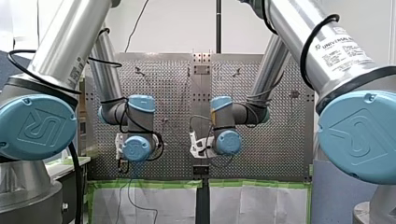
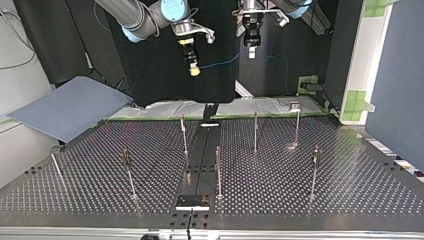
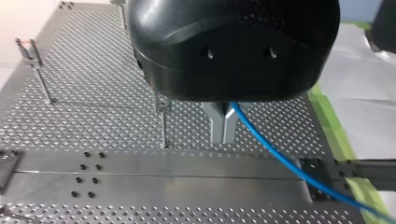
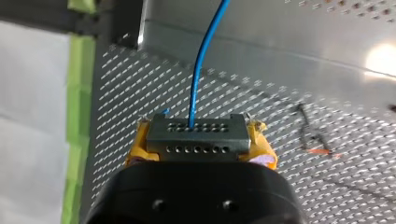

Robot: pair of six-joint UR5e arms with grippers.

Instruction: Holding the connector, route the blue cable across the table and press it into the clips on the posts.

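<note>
Ahead of my right gripper (image 4: 198,142), its yellow pads (image 4: 262,142) are shut on a grey metal connector (image 4: 196,129) with rows of small holes. The blue cable (image 4: 200,70) leaves the connector's middle. In the left wrist view my left gripper (image 3: 223,139) has its metal fingers shut on the blue cable (image 3: 280,156), which trails off past the table's edge. In the top view both grippers hang high behind the table: my right gripper (image 2: 194,70) at the left, my left gripper (image 2: 251,52) at the right, with the blue cable (image 2: 220,64) spanning between them. Several thin posts (image 2: 255,131) with clips stand on the perforated table (image 2: 350,185).
A smooth metal rail (image 2: 200,150) runs down the table's middle to a black block (image 2: 192,201) at its near edge. Green tape (image 3: 334,128) borders the far edge. A blue-grey sheet (image 2: 70,107) lies off the table at the top view's left.
</note>
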